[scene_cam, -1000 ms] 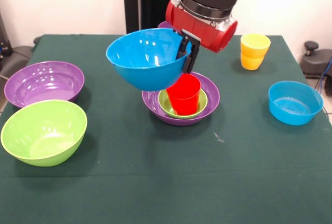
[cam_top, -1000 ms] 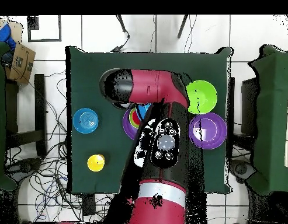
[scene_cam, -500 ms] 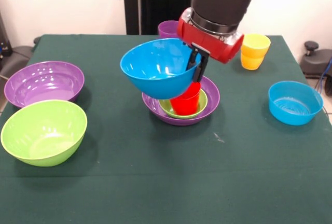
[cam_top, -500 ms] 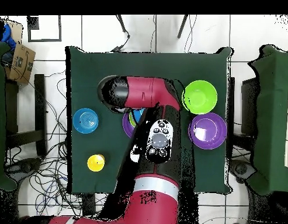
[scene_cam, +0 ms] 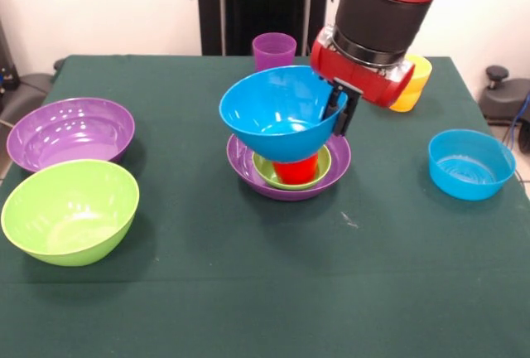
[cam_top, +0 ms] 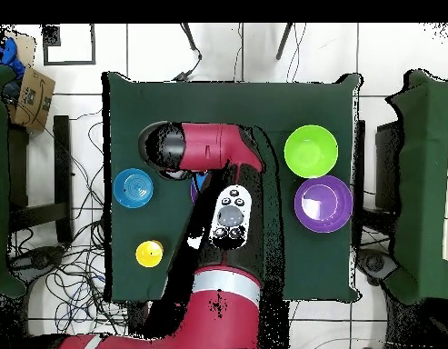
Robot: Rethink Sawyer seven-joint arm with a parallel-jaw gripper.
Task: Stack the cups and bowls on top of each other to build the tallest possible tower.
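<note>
Nearest the camera, the lime green bowl sat alone on the green table. The spare purple bowl was just behind it, touching or nearly so. Small blue bowl was well apart on the other side.

Mid-table: the tower was a purple base bowl, with a small green bowl inside it and a red cup in that. My gripper was clamped on the rim of the large blue bowl, which was tilted, with its underside on or just over the cup. Can't tell if it was touching.

Risk as I judged it: the bowl was tipped and held by one edge. Letting go off-centre could have made it slide off the cup, or knock the cup over in the green bowl.

Farther back: purple cup, then the yellow cups partly behind my wrist.

Overhead, my arm covered the stack.
</note>
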